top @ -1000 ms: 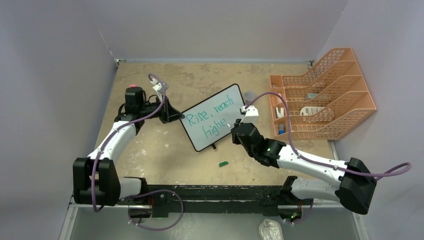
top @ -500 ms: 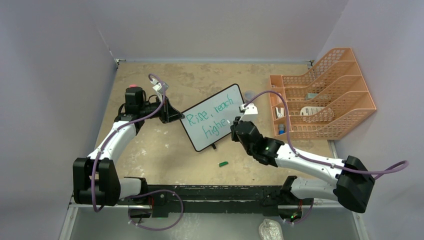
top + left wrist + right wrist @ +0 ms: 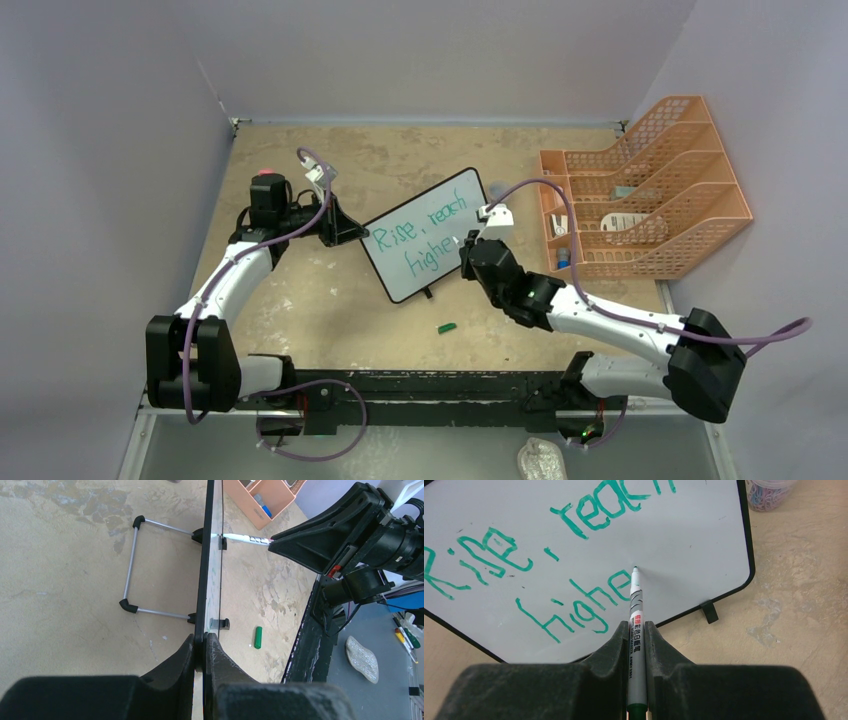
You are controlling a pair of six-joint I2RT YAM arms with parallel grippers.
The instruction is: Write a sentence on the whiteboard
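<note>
The whiteboard (image 3: 413, 282) stands tilted at the table's middle, and in the left wrist view I see the whiteboard (image 3: 205, 555) edge-on. My left gripper (image 3: 352, 232) (image 3: 203, 649) is shut on its left edge. The sentence (image 3: 418, 228) (image 3: 596, 521) reads "Rise, reach" with "highe" below, in green-teal. My right gripper (image 3: 470, 254) (image 3: 637, 628) is shut on a grey marker (image 3: 636, 611) (image 3: 245, 539). The marker's tip touches the whiteboard (image 3: 694, 545) just right of the last "e".
A green marker cap (image 3: 447, 327) (image 3: 258, 637) lies in front of the board. An orange tiered file tray (image 3: 640, 190) fills the right side. A small jar of paper clips (image 3: 769, 491) stands behind the board's right corner. The board's wire stand (image 3: 131, 565) sticks out behind it.
My right gripper has shifted slightly up and away along the board with the marker. The left arm and the board have not moved.
</note>
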